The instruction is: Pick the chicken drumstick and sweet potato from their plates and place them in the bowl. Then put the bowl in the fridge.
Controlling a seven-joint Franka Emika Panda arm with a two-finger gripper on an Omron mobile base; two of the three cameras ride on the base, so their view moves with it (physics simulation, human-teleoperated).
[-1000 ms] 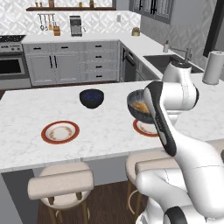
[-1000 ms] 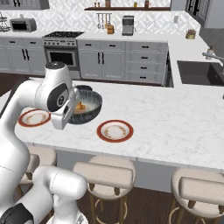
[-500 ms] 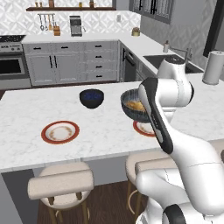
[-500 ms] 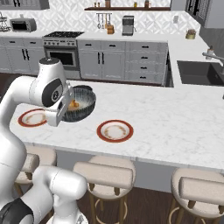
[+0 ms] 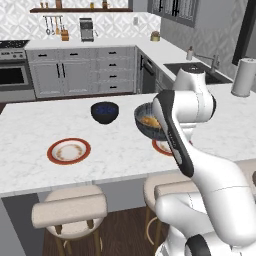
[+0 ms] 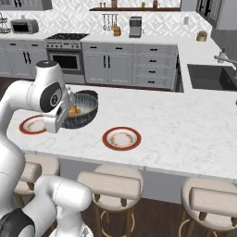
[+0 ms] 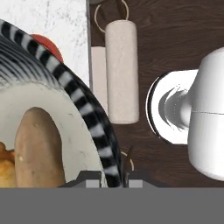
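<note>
Bowl (image 7: 98, 127) rim sits pinched between my gripper (image 7: 114, 177) fingertips, the jaws pressed tight on its ribbed dark wall, and I hold it lifted off the island counter (image 5: 115, 145), hanging near the stool-side edge. Inside it the sweet potato (image 7: 38, 148) lies beside the chicken drumstick (image 7: 5, 164), so both foods are already loaded and what remains, I judge, is the carry to the fridge. Gripping by one point on the rim is the risk: the bowl could pivot in my fingers and tip, spilling the food, or slip free if I swing fast. My hand view shows the food clearly, plus a stool (image 7: 121, 70) and dark floor below, which tells me part of the bowl overhangs the edge. From the left base view I see the small dark blue bowl (image 5: 105, 111) and an emptied plate (image 5: 69, 151); the right base view shows the bowl against my arm and the other empty plate (image 6: 121, 138).
</note>
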